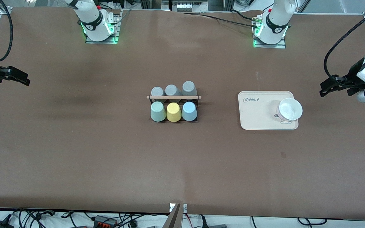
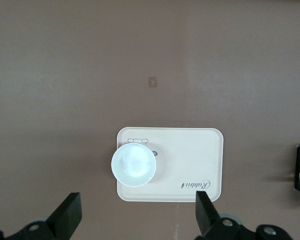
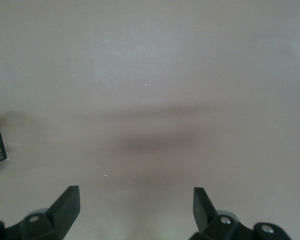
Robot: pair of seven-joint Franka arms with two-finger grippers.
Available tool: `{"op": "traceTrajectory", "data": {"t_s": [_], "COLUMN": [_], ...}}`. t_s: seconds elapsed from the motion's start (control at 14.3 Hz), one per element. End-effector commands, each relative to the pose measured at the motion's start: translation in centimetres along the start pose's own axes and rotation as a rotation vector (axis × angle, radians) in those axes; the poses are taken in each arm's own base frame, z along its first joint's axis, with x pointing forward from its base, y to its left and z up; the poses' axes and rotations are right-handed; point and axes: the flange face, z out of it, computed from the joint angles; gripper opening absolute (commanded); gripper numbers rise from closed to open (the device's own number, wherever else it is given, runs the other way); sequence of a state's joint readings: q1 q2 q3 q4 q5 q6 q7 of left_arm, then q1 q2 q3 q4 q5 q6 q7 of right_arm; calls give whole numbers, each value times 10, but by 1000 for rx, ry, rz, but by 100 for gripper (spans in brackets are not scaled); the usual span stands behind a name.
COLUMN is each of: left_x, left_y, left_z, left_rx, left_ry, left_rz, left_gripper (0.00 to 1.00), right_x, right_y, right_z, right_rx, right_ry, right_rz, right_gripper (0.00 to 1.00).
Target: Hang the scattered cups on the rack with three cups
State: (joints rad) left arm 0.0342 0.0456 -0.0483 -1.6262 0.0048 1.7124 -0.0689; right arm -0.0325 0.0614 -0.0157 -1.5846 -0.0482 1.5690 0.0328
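Mid-table, rack [image 1: 173, 106] holds all cups; left gripper [image 1: 329, 88], right gripper [image 1: 19, 78] spread wide, well apart.

A: Is any writing showing anywhere?

B: Only one word is showing: "Rabbit", in dark cursive script, sitting in one corner of the beige tray [image 1: 258, 120].

A: Anything else?

B: No, nothing else is reading clearly.
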Motion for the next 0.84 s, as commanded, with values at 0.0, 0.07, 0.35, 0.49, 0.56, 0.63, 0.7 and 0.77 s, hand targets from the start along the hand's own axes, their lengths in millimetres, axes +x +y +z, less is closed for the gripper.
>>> {"op": "traceTrajectory", "data": {"t_s": [0.0, 0.07, 0.35, 0.49, 0.56, 0.63, 0.7, 0.77], "left_x": [-3, -3, -3, -3, -3, -3, -3, -3], "left_y": [0, -1, -2, -2, -2, -2, -2, -2], "left_z": [-6, -6, -6, -6, -6, -6, -6, -6], "left_rx": [18, 18, 18, 18, 18, 18, 18, 18], "left_ry": [4, 4, 5, 5, 5, 5, 5, 5], "left_rz": [13, 11, 10, 10, 10, 10, 10, 10], "left_gripper": [100, 100, 100, 100, 100, 100, 100, 100], "right_x": [3, 5, 9, 9, 9, 9, 9, 9], "right_y": [3, 3, 5, 4, 3, 3, 3, 2], "right_z": [-1, 1, -3, -3, -4, -4, -4, -4], "right_rx": [-4, -4, -2, -2, -1, 1, 1, 0], "right_ry": [-1, -4, 6, 6, 8, 6, 8, 8], "right_rz": [-4, -4, 0, 0, 0, 0, 1, 1], "right_gripper": [100, 100, 100, 100, 100, 100, 100, 100]}}
